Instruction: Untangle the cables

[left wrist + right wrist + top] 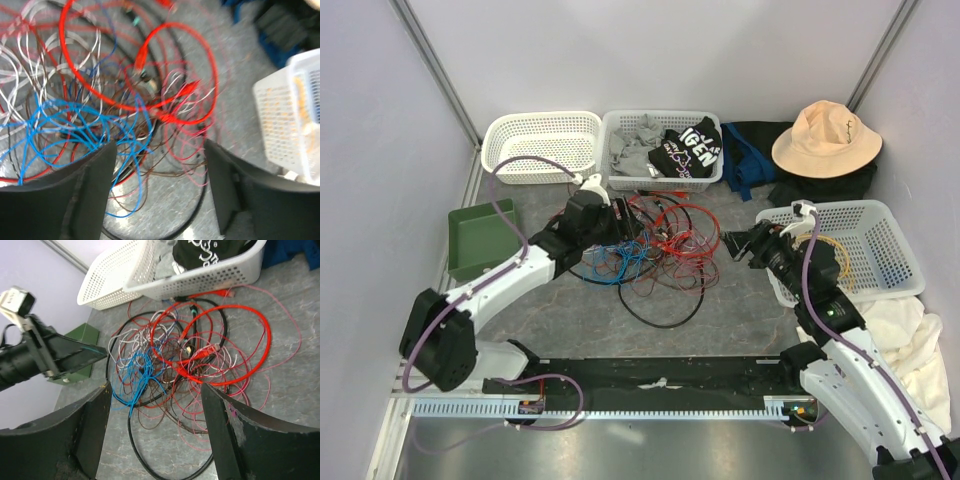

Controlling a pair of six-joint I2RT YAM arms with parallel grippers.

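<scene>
Top view: even, diffuse light from above, bright on the pale walls (pixel 670 50), with only soft, faint shadows and no glare. Left wrist view: blurred throughout, the cables (pixel 135 100) smeared into doubled streaks and the white basket (pixel 285 115) at the right edge washed out. Right wrist view: cables sharp and well lit, while the dark fingers (pixel 250 440) in the foreground are soft and underexposed.

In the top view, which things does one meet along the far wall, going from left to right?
Along that wall: empty white basket → white basket holding clothes → dark blue and black cloth → beige hat.
</scene>
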